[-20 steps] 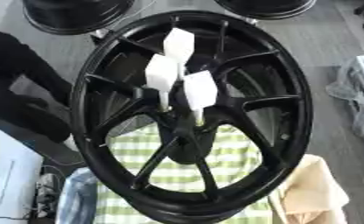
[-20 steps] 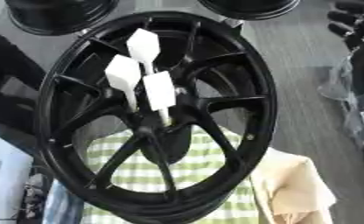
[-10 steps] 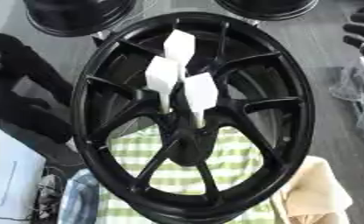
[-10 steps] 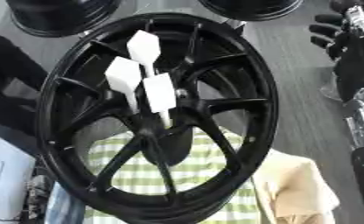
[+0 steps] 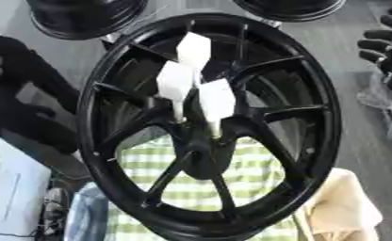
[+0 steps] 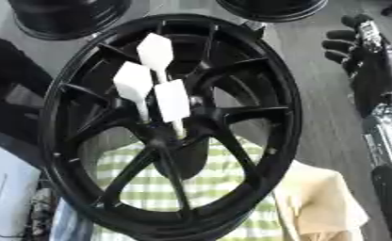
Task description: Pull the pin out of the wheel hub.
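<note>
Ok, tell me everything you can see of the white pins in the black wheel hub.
Three white pins stand in the centre of the black spoked wheel. Each has a chunky, cube-shaped, matte white head, plastic by its look, on a thin pale stem running down into the hub. They sit close together, one higher and further back, heads tilted. Nothing touches them; the robot's right hand hangs apart at the right.

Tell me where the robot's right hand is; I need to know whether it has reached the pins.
The right hand is at the right eye view's upper right, fingers relaxed, outside the wheel rim and apart from the white pins.
</note>
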Robot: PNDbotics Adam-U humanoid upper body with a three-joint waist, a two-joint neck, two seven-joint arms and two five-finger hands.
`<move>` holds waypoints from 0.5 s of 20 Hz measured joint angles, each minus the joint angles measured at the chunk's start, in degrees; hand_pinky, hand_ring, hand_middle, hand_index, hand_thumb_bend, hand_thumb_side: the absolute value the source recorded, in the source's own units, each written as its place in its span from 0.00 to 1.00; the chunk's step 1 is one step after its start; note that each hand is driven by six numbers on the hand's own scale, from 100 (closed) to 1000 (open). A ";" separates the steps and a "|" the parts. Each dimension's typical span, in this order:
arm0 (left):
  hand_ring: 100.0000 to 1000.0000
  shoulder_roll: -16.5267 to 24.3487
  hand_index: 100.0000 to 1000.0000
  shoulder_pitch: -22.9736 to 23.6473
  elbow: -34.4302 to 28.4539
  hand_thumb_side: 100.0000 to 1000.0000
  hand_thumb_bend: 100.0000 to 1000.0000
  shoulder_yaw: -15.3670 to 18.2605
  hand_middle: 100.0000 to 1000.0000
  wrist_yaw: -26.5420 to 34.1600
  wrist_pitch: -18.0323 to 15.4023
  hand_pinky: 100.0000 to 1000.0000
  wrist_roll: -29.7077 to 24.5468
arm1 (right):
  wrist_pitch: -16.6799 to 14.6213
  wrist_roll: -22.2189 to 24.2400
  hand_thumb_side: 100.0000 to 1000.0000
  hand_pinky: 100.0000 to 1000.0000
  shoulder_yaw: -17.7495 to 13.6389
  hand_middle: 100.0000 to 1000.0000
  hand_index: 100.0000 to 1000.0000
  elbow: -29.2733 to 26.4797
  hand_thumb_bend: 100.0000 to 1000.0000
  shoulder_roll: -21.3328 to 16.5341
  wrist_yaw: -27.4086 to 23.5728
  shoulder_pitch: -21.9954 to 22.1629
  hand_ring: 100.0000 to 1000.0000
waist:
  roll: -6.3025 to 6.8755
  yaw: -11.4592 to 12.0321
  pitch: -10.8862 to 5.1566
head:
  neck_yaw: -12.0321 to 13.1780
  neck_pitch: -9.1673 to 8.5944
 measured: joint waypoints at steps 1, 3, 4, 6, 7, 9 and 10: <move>0.63 0.00 0.76 -0.01 0.00 0.80 0.17 -0.01 0.74 0.00 0.00 0.73 0.00 | 0.05 0.11 0.79 0.82 0.14 0.67 0.85 0.08 0.00 0.00 0.18 0.07 0.75 | 0.00 0.02 0.01 | -0.02 0.00; 0.63 0.00 0.76 -0.02 -0.01 0.81 0.17 -0.03 0.74 0.01 -0.01 0.73 -0.01 | 0.16 0.22 0.79 0.82 0.28 0.68 0.86 0.11 0.00 0.03 0.54 0.42 0.76 | -0.02 0.06 0.02 | -0.07 0.00; 0.63 0.00 0.76 -0.02 -0.01 0.81 0.17 -0.04 0.74 0.01 -0.01 0.73 -0.02 | 0.18 0.25 0.79 0.82 0.28 0.69 0.86 0.12 0.00 0.05 0.69 0.49 0.76 | -0.03 0.06 0.02 | -0.12 0.00; 0.63 0.00 0.77 -0.03 -0.01 0.81 0.17 -0.09 0.74 0.01 -0.06 0.73 -0.10 | 0.24 0.30 0.79 0.83 0.31 0.69 0.87 0.12 0.00 0.06 0.98 0.53 0.76 | -0.05 0.11 0.03 | -0.19 0.00; 0.63 -0.01 0.76 -0.03 -0.01 0.81 0.17 -0.17 0.74 0.01 -0.08 0.73 -0.13 | 0.27 0.33 0.80 0.83 0.32 0.69 0.86 0.12 0.00 0.06 1.01 0.64 0.76 | -0.07 0.16 0.03 | -0.20 0.00; 0.63 -0.01 0.76 -0.05 -0.01 0.81 0.17 -0.34 0.74 0.01 -0.10 0.73 -0.17 | 0.30 0.36 0.80 0.83 0.34 0.69 0.86 0.12 0.00 0.08 1.17 0.95 0.76 | -0.10 0.30 0.03 | -0.20 0.00; 0.63 -0.01 0.76 -0.05 -0.01 0.81 0.17 -0.36 0.74 0.01 -0.12 0.73 -0.19 | 0.31 0.36 0.79 0.83 0.34 0.69 0.86 0.12 0.00 0.13 1.23 0.96 0.76 | -0.11 0.30 0.03 | -0.21 0.00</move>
